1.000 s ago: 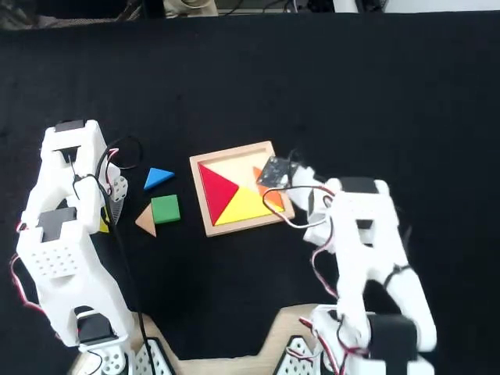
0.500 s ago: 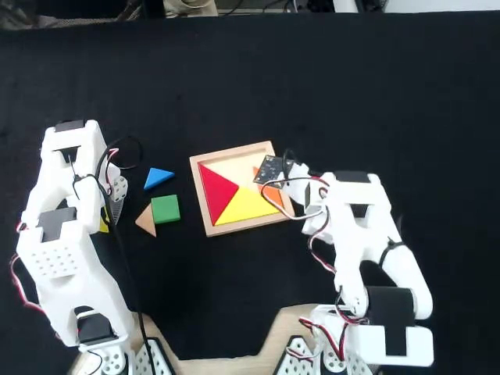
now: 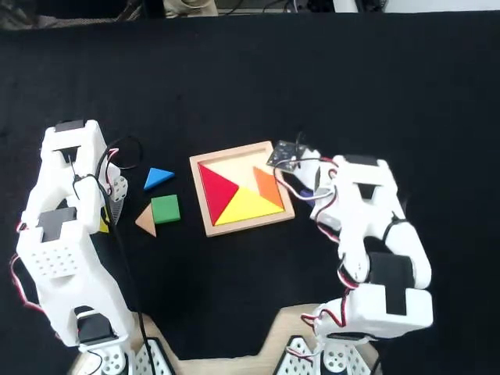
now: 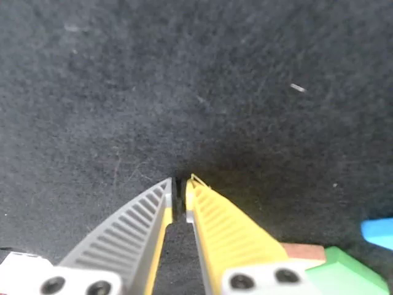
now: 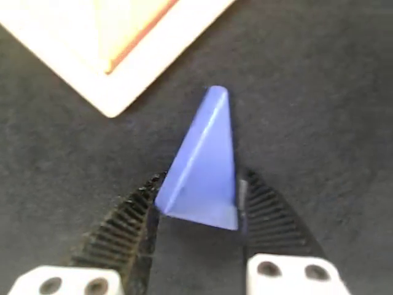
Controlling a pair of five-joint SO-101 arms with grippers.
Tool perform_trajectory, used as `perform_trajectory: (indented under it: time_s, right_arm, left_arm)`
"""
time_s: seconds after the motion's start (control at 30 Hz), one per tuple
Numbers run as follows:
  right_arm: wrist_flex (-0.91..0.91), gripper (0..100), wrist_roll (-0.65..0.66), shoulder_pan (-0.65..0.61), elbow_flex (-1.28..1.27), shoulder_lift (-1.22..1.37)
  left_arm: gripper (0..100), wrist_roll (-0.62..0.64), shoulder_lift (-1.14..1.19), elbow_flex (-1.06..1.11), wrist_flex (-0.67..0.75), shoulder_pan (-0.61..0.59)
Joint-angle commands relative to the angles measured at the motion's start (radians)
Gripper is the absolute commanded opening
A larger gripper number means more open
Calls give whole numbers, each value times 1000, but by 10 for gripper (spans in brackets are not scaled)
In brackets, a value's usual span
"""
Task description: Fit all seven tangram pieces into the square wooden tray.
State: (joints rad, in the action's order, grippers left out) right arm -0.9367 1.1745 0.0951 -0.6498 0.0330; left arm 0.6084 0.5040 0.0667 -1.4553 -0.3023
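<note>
Progress: three of seven pieces are seated in the tray [image 3: 231,151] at mid-frame: a red triangle [image 3: 216,187], a yellow triangle [image 3: 248,205] and an orange piece [image 3: 267,186]. The upper part of the tray is bare.

Outstanding: a blue triangle [image 3: 158,177], a green square [image 3: 166,209] and a tan triangle [image 3: 146,220] lie loose on the black cloth [image 3: 351,78], left of the tray.

The right gripper [image 5: 199,184] sits just off the tray's right edge, its fingers closing on a violet triangle [image 5: 206,163]. That piece is over the cloth by the tray's corner, not yet inside.

The left gripper [image 4: 180,184], at far left, has its fingers pressed together on nothing.

Judgement: under half done, with four pieces to place.
</note>
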Motion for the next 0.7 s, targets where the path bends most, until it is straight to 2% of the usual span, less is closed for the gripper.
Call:
perform_trajectory:
  time_s: [0.0, 0.33, 0.53, 0.67]
  right_arm:
    - [-3, 149, 6, 12, 76, 2]
    - [-74, 142, 6, 9, 194, 4]
    - [-72, 8, 9, 5, 203, 13]
    - [-72, 10, 5, 5, 213, 1]
  left_arm:
    - [61, 3, 3, -27, 17, 35]
    - [61, 3, 3, -27, 17, 35]
    - [61, 3, 3, -27, 17, 35]
    - [61, 3, 3, -27, 17, 35]
